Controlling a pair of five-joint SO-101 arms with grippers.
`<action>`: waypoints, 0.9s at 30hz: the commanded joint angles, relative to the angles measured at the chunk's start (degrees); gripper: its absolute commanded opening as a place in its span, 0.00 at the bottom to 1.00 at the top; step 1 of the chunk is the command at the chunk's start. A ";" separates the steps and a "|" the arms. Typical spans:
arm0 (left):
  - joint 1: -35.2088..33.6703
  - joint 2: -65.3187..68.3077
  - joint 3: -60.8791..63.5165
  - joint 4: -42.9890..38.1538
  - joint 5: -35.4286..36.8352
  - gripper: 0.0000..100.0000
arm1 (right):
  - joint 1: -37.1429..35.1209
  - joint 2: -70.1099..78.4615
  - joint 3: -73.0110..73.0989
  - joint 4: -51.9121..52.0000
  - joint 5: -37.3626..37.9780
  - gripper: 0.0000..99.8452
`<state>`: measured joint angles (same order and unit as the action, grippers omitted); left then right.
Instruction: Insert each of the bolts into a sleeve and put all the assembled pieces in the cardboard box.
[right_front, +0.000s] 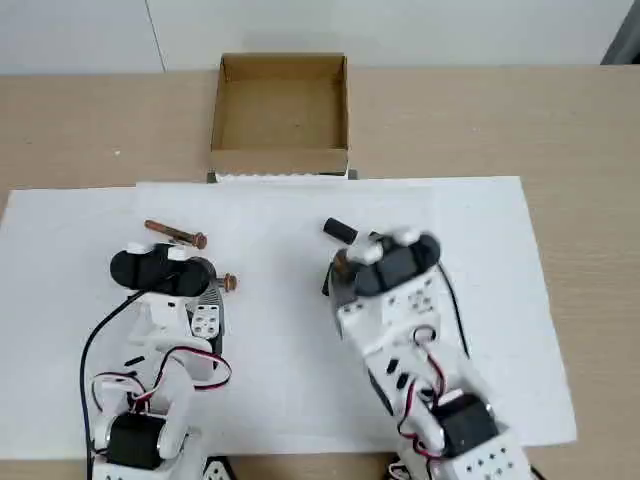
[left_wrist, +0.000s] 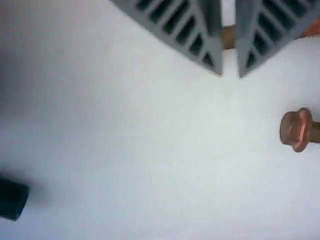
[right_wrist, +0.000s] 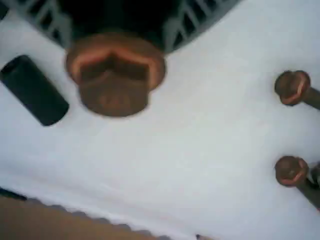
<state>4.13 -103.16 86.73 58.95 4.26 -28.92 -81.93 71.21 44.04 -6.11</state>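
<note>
My right gripper (right_front: 345, 268) (right_wrist: 117, 35) hangs over the middle of the white sheet, shut on a copper bolt (right_wrist: 115, 75) whose head faces the wrist camera. A dark shape surrounds its shaft; I cannot tell if that is a sleeve. A loose black sleeve (right_front: 340, 231) (right_wrist: 32, 90) lies just beyond it. My left gripper (right_front: 175, 262) (left_wrist: 229, 72) hovers at the left, fingers shut to a thin slit and holding nothing. One bolt (right_front: 175, 233) lies past its tips, its shaft (left_wrist: 227, 37) crossing the slit. A second bolt (right_front: 228, 283) (left_wrist: 296, 129) lies beside that gripper. The cardboard box (right_front: 280, 158) stands empty at the back.
A white sheet (right_front: 480, 300) covers the wooden table (right_front: 580, 130). Another black sleeve (left_wrist: 12, 199) lies at the edge of the left wrist view. Two bolt heads (right_wrist: 292, 87) (right_wrist: 290, 171) sit farther off in the right wrist view.
</note>
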 joint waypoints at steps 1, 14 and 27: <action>-0.53 -0.35 1.54 -3.25 -0.70 0.00 | 2.07 19.21 -17.93 -0.31 -1.67 0.00; -0.44 -0.44 8.13 -5.54 -0.53 0.00 | 9.36 73.01 -66.73 -3.56 5.01 0.00; -0.62 -0.44 8.66 -5.54 -0.44 0.00 | 9.10 108.88 -98.99 -12.88 18.11 0.00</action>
<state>3.87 -103.16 95.52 54.73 4.00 -20.04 23.74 -19.96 33.76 9.10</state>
